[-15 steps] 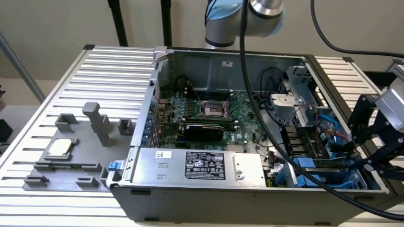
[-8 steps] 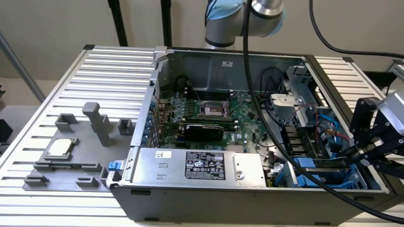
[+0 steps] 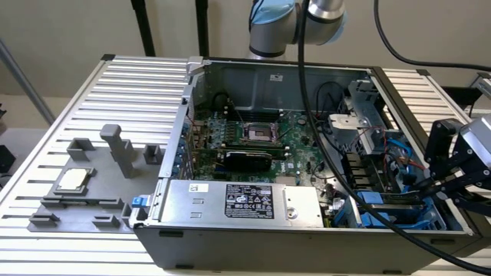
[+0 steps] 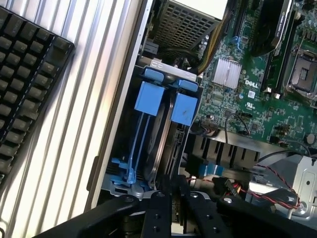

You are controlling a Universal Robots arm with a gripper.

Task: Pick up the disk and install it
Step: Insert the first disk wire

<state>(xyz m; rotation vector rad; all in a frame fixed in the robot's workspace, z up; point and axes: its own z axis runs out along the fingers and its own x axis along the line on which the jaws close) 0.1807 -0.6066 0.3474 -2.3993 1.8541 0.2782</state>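
Gripper (image 4: 176, 192) is hanging over the open computer case (image 3: 307, 247).
Its fingers (image 4: 158, 210) are pinching the edge of the disk (image 4: 162, 148), which is standing upright in the blue bay (image 4: 124, 176) beside the motherboard (image 4: 247, 94).

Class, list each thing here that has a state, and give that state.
Computer case: open, side panel off.
Disk: on edge in the blue bay, inside the case.
Chip: flat in the grey tray, outside the case.
End effector: at the disk's end.
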